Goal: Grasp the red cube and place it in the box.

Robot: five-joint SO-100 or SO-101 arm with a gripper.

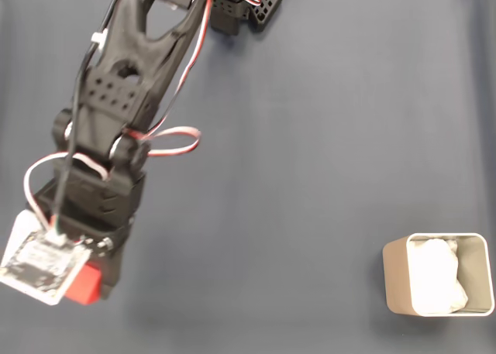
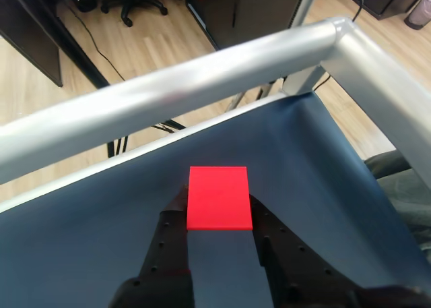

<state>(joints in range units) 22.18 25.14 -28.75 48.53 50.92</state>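
The red cube (image 2: 217,197) sits between the two black fingers (image 2: 170,220) of my gripper (image 2: 217,207), and both jaws press against its sides, so the gripper is shut on it. In the fixed view the red cube (image 1: 82,283) peeks out at the lower left, partly hidden under the wrist's circuit board, with the gripper (image 1: 87,280) around it. Whether the cube rests on the mat or hangs just above it, I cannot tell. The beige box (image 1: 395,280) with crumpled white paper inside stands at the lower right of the fixed view, far from the gripper.
A dark blue-grey mat (image 1: 310,176) covers the table. A silver metal frame rail (image 2: 202,85) runs along the table edge just beyond the cube in the wrist view. The arm's base (image 1: 248,5) is at the top of the fixed view.
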